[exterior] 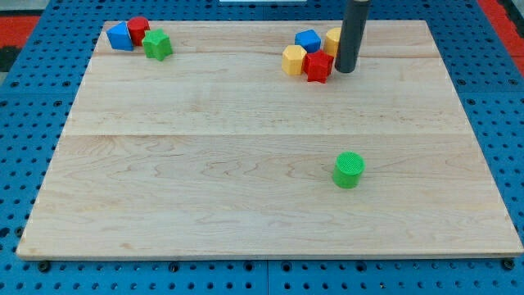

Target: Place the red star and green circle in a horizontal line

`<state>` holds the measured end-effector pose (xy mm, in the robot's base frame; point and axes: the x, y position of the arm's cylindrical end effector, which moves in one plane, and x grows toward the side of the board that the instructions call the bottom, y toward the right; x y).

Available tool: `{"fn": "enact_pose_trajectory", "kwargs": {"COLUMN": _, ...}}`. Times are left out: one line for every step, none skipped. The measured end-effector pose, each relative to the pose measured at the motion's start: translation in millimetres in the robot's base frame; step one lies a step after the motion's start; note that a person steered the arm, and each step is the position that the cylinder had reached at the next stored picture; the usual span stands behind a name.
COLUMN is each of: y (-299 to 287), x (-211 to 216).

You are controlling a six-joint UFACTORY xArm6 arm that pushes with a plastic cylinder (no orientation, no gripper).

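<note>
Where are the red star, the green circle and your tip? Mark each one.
red star [318,66]: camera view, its top face.
green circle [350,165]: camera view, its round top.
my tip [345,69]: camera view, rod's lower end, beside the red star.

— Where is the red star [318,66]?

— Near the view's top, right of centre. It is a chunky red block whose points are hard to make out from here, so the star shape is probably there but not crisp. It lies flat on the wood.

— And the green circle [349,170]?

— A short green cylinder, standing upright with its ribbed round top facing up, alone in the lower right part of the view.

— How do the 2 sit against each other?

— Well apart: the circle lies far below the star and slightly to its right.
</note>
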<state>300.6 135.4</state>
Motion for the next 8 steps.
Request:
{"fn": "enact_pose_trajectory", "kwargs": {"y": -5.7, "x": -22.6}}
{"fn": "enact_pose_trajectory", "kwargs": {"y": -58.5, "x": 1.9}}
{"fn": "enact_pose_trajectory", "kwargs": {"y": -121.1, "x": 33.2}}
{"fn": "enact_pose_trajectory", "kwargs": {"y": -144.0, "x": 52.8}}
{"fn": "enact_pose_trajectory", "kwargs": {"y": -128.7, "x": 77.0}}
{"fn": "enact_pose_trajectory", "kwargs": {"y": -126.8, "x": 51.7}}
{"fn": "enact_pose_trajectory", "kwargs": {"y": -92.0, "x": 74.6}}
{"fn": "enact_pose_trajectory", "kwargs": {"y": -63.1, "x": 113.1}}
